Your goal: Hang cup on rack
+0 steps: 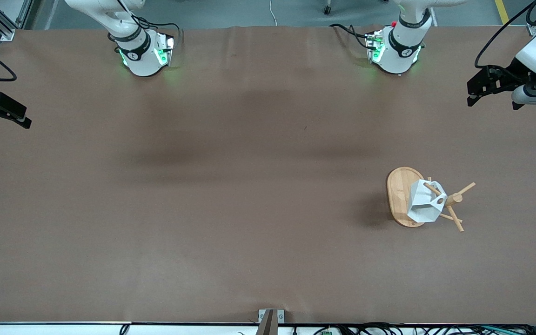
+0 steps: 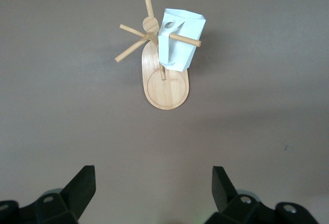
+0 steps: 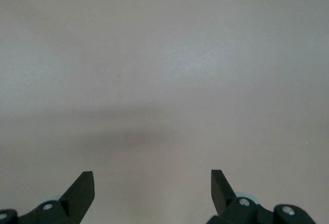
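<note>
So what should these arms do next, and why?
Probably nothing more than wait. The cup already hangs by its handle hole on a peg of the rack. The left gripper and right gripper are both open and well away from it.

Big table [image 1: 231, 195] covered in plain brown matte sheeting, soft shadows across the middle. Grey floor [image 1: 249, 11] along the top edge, cables [image 1: 435, 329] bunched along the bottom.
</note>
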Tool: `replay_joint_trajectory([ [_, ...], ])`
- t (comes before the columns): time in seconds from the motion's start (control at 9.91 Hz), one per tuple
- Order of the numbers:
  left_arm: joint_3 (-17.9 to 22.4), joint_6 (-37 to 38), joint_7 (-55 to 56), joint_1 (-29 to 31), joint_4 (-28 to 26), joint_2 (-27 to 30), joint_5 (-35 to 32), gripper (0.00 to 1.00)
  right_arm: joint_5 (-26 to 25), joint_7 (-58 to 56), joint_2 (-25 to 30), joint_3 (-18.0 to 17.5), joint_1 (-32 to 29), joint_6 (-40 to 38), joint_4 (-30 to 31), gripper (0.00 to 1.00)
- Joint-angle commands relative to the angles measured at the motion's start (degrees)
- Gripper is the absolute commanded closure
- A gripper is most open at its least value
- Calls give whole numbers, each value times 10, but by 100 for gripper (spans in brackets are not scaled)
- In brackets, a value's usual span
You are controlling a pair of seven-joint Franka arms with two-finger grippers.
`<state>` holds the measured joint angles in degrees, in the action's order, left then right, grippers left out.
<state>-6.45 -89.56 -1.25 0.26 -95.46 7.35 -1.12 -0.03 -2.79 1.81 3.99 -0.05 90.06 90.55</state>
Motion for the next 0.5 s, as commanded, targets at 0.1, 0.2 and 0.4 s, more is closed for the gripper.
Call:
replay_joint_trajectory([
  [0.1, 6, -11, 17, -10, -29, 7, 17, 0, -4, 1, 0, -2, -1, 0, -4, 0],
  [0.2, 6, -11, 15, -10, -27, 6, 22, 0, -4, 1, 0, -2, -1, 0, -4, 0],
  [0.4, 7, -11, 15, -9, -26, 6, 31, 0, -4, 2, 0, -2, -2, 0, -4, 0],
])
